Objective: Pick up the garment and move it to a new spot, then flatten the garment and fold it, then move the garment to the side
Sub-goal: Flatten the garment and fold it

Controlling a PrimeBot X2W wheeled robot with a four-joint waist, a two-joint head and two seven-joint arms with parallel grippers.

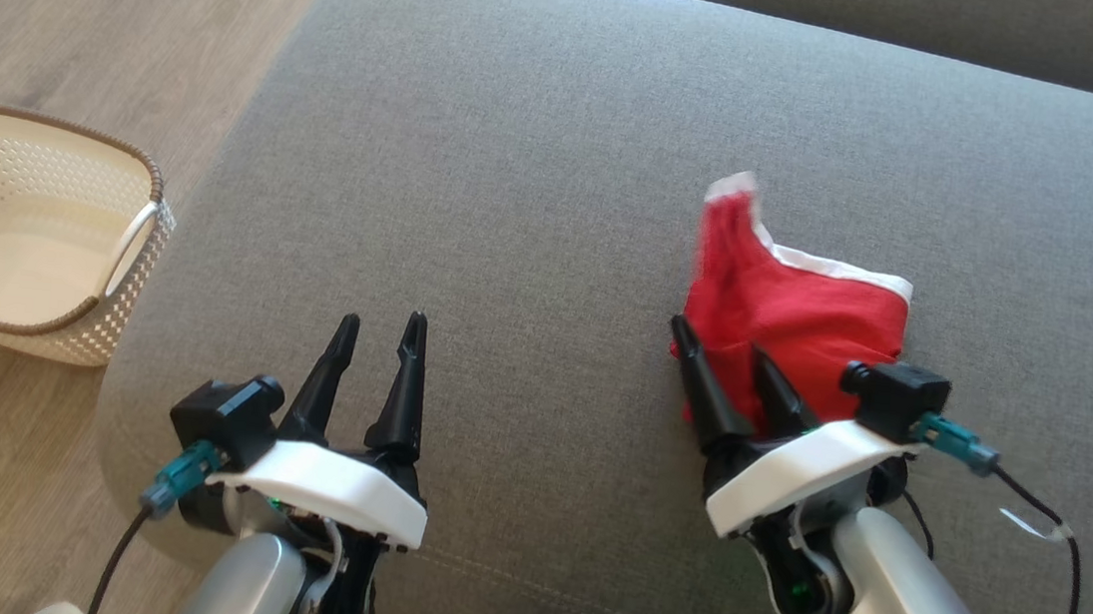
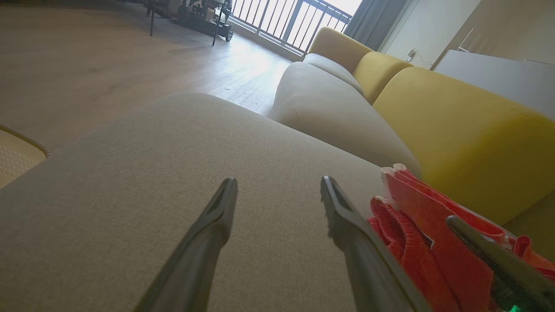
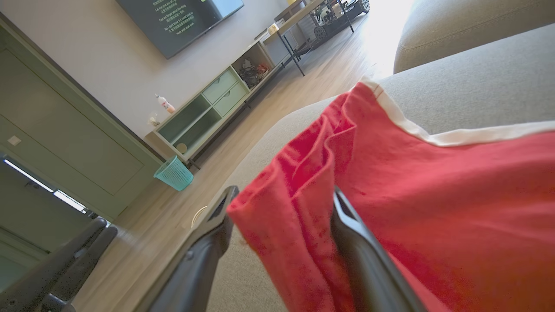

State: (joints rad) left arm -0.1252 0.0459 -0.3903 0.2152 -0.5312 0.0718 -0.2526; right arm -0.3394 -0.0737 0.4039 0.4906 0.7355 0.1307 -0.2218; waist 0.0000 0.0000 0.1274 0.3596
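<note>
A red garment point(image 1: 797, 311) with white trim lies bunched on the right half of the grey sofa cushion point(image 1: 542, 146), one corner standing up. My right gripper point(image 1: 717, 337) is at its near left edge, open. In the right wrist view a raised fold of the garment point(image 3: 433, 195) sits between that gripper's point(image 3: 284, 193) spread fingers. My left gripper point(image 1: 384, 319) hovers open over bare cushion to the left, holding nothing. Seen from the left wrist, the garment point(image 2: 416, 216) lies just right of the left gripper point(image 2: 278, 181).
A cream perforated basket point(image 1: 33, 227) stands on the wooden floor left of the cushion. A second grey cushion point(image 1: 935, 23) adjoins at the far edge. Yellow backrests point(image 2: 455, 130) run along the sofa's right side. The cushion's left edge drops to the floor.
</note>
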